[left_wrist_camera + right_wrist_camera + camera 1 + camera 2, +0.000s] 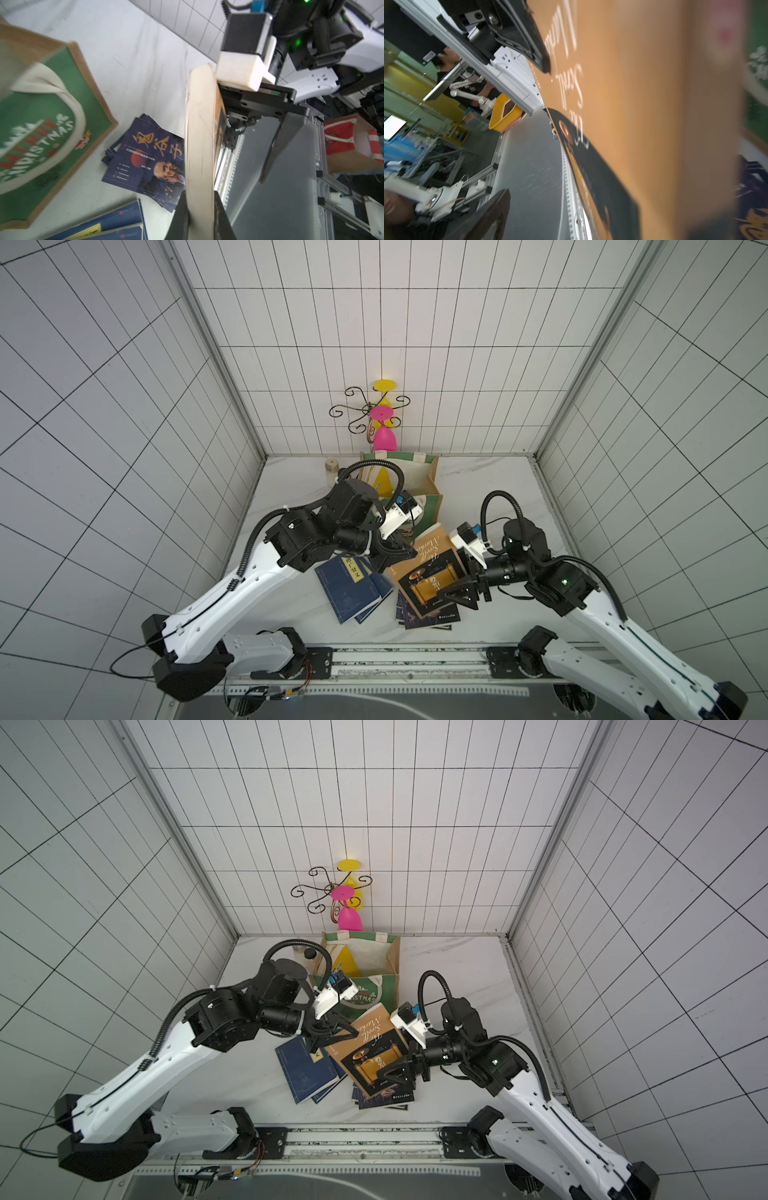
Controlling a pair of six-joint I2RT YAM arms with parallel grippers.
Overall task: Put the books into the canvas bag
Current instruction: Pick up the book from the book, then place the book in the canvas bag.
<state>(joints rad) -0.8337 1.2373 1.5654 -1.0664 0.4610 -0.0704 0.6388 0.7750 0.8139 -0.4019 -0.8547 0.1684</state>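
A thick tan-and-black book is lifted and tilted over the pile. My left gripper is shut on its edge, one finger on each cover. My right gripper stands open and straddles the same book's opposite end, with one finger well off the cover. The canvas bag stands open behind, with a yellow book inside. Navy books and dark illustrated books lie on the table.
A small bottle stands left of the bag. A wire rack holding a pink goblet and a yellow one sits at the back wall. A metal rail runs along the table's front edge.
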